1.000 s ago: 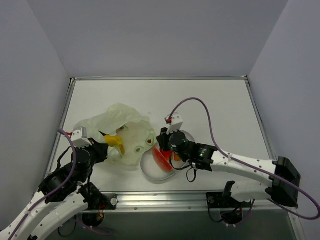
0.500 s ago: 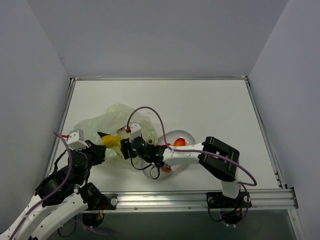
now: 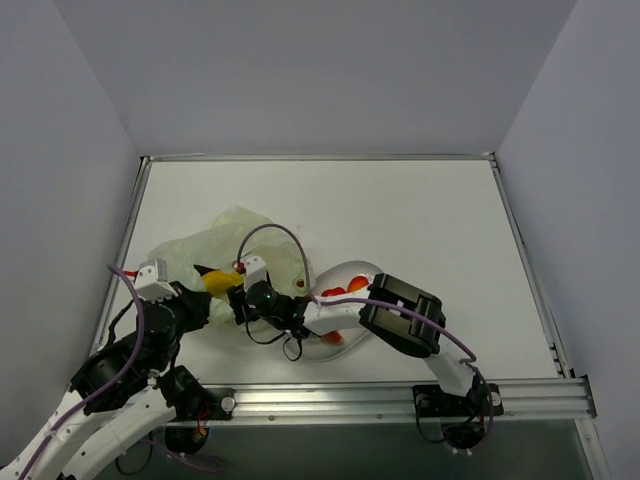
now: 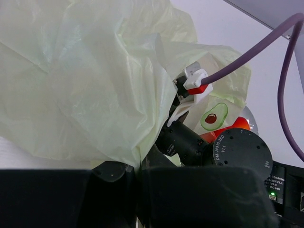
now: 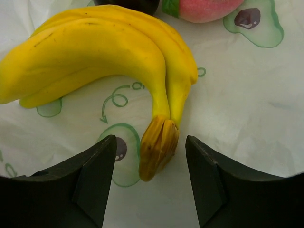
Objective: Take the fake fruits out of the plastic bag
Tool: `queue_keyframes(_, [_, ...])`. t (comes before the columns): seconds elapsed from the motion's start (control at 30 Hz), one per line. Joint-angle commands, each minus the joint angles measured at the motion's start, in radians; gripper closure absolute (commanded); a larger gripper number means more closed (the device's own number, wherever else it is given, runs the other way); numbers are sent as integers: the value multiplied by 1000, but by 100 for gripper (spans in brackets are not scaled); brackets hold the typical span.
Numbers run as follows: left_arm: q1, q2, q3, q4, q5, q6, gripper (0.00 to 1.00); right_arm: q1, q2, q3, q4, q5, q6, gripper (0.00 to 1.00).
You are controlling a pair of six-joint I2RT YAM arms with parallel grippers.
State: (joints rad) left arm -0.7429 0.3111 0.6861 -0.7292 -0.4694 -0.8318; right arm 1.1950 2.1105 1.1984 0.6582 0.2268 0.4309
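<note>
Right wrist view: the right claw (image 5: 149,152) stands released, its two dark fingers (image 5: 92,180) parted on either side of the brown stem end of the yellow banana (image 5: 95,52). A thin gap shows on each side, and nothing is grasped. The banana lies on the plastic bag (image 5: 247,118), which is printed with little avocados. A pink fruit (image 5: 204,7) and a dark fruit (image 5: 128,4) lie just beyond it. The left claw (image 4: 137,173) is clenched on a fold of the bag's pale film. From the top, the bag sits crumpled on the tabletop (image 3: 430,200) at the left, and the white oval plate (image 3: 350,265) beside it carries red pieces (image 3: 335,292).
</note>
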Motion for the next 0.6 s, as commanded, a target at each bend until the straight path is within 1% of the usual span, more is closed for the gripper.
queue_keyframes(0.0, [7,0,30,-12,-12,-7,98,5,22,65,46,29,-26,45])
queue_keyframes(0.13, [7,-1,26,-13,-11,-12,98,6,39,69,72,34,-41,56])
queue_keyframes(0.17, [7,-3,26,-15,-9,-12,98,6,33,63,84,42,-46,67])
queue_keyframes(0.2, [5,-3,26,-16,-11,-12,98,8,25,58,83,54,-52,74])
queue_keyframes(0.27, [7,-4,27,-21,-15,-12,98,17,-13,37,74,75,-67,83])
queue_keyframes(0.4, [7,-3,24,-15,-15,-9,98,34,-108,-5,31,132,-106,87])
queue_keyframes(0.57, [7,6,20,5,-12,-6,98,37,-266,-78,-38,152,-123,92])
